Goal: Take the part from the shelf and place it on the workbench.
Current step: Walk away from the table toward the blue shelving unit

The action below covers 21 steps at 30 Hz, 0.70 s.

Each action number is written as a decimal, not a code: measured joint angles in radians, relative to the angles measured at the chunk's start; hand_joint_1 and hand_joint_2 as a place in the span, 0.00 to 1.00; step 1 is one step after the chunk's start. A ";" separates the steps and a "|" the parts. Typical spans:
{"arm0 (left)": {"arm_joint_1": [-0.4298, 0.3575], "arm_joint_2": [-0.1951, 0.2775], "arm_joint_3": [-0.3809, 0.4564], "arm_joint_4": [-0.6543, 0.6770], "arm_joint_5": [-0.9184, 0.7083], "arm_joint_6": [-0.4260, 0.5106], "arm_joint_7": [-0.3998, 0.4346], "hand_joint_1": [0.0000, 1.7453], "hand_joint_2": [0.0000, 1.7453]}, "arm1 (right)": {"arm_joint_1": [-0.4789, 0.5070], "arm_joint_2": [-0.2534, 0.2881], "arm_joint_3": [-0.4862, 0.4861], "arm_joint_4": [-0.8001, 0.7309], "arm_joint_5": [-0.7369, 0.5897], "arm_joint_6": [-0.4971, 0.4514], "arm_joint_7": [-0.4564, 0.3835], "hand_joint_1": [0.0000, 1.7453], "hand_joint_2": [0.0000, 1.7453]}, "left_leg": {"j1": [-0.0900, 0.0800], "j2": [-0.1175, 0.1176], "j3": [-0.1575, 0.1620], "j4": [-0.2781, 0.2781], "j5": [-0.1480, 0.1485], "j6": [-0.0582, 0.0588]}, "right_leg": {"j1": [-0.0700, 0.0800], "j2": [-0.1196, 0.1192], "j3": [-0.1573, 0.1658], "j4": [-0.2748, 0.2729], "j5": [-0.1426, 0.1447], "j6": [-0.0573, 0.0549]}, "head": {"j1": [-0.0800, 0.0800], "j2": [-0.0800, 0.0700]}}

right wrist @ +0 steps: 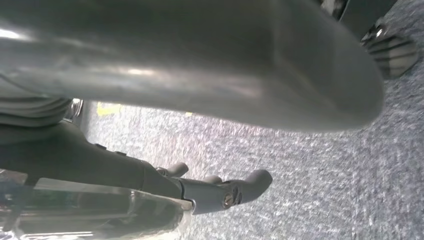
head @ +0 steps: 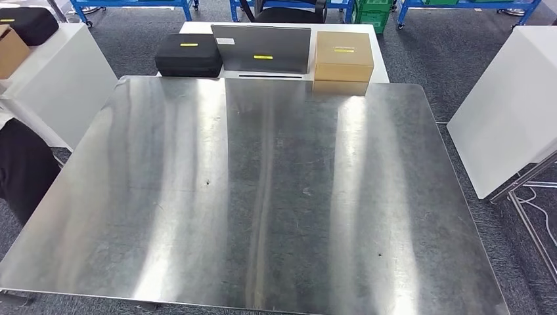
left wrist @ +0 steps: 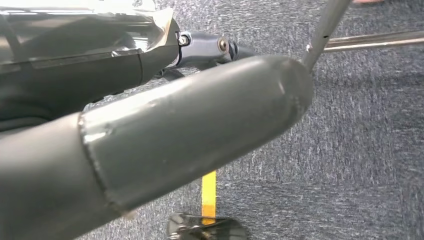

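Note:
The workbench (head: 263, 197) is a wide brushed-steel top right in front of me in the head view, with bare metal across it. My left hand (left wrist: 190, 130) hangs over grey carpet in the left wrist view. Its thick grey thumb lies across the picture, its dark fingers (left wrist: 210, 47) reach out behind the thumb, and nothing is in them. My right hand (right wrist: 200, 75) also hangs above carpet in the right wrist view. Its dark fingers (right wrist: 235, 190) are spread apart from the thumb and hold nothing.
Behind the workbench a white table carries a black case (head: 188, 55), a grey flat panel (head: 263, 49) and a cardboard box (head: 343, 58). White tables stand at the left (head: 59, 79) and right (head: 512, 105). Blue racks (head: 131, 5) line the far side. A yellow floor strip (left wrist: 209, 192) lies below my left hand.

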 joint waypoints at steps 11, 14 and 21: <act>-0.003 0.000 0.001 0.000 0.000 0.003 -0.016 0.00 0.00 | -0.003 -0.002 0.012 0.000 0.010 0.004 0.024 0.00 0.00 | 0.007 0.002 0.119 -0.175 0.091 0.011 | 0.011 -0.006 -0.036 0.010 0.037 0.040 | 0.002 0.000; -0.003 -0.002 0.001 0.000 0.001 0.007 -0.017 0.00 0.00 | -0.003 -0.005 0.017 0.000 0.011 0.004 0.028 0.00 0.00 | 0.006 0.006 0.103 -0.181 0.115 0.038 | 0.012 -0.006 -0.081 0.102 -0.023 0.037 | 0.005 0.000; 0.001 -0.007 0.002 0.000 0.001 0.009 -0.016 0.00 0.00 | -0.002 -0.009 0.023 0.001 0.010 0.013 0.027 0.00 0.00 | -0.011 0.008 0.065 -0.175 0.141 0.045 | 0.017 -0.006 -0.025 0.127 -0.068 0.043 | 0.009 0.000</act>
